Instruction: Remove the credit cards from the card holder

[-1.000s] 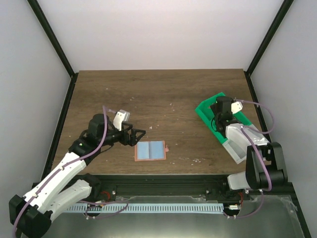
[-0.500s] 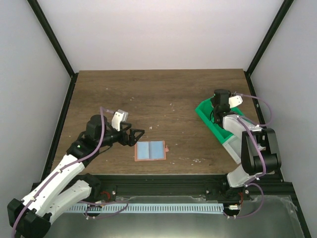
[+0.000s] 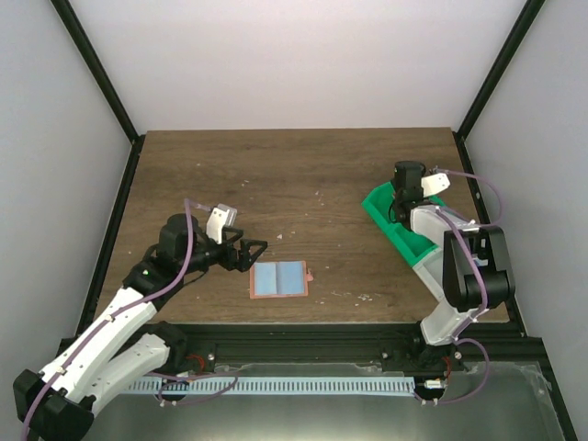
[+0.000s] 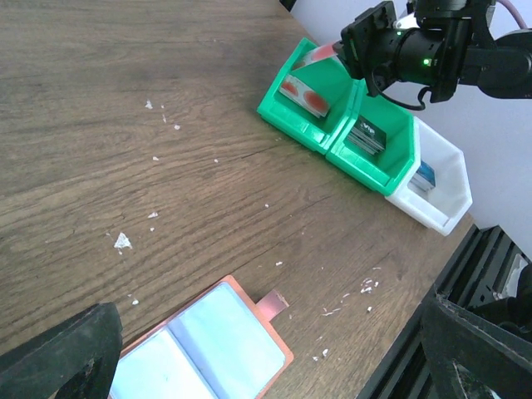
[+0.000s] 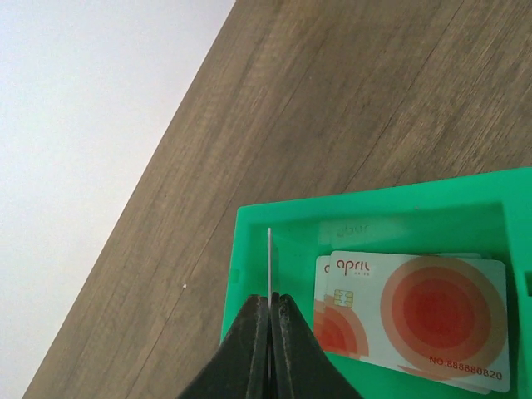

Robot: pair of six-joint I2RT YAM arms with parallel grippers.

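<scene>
Compared with the view one second earlier, the right gripper (image 5: 270, 299) has moved along the green tray (image 5: 241, 249) from above its middle to its far end compartment. The right arm has reached further out, its links now extended forward from its base at the table's (image 3: 276, 175) right edge. The left arm has pulled back only slightly, and the card holder (image 3: 277, 278) lies where it lay. The right wrist points down into the tray. Its jaws are pressed together on a thin card (image 5: 270, 249), seen edge-on as a pale line rising from between the fingertips; its colour cannot be told. Just right of these jaws and below them, the red and white cards (image 5: 416, 312) lie stacked in the end compartment. Further back along the tray from the jaws are a dark card (image 4: 364, 137) in the next green compartment and a blue card (image 4: 424, 174) in the white bin (image 4: 440, 208). The left arm reaches forward and inward from its base, with its wrist well above the wood. The left gripper (image 3: 263, 254) has its jaws spread fully apart, holding nothing. The card holder lies open with its blue lining up, just ahead of these jaws and not touching them. In the wrist view it sits between the two fingers (image 4: 66, 357).
</scene>
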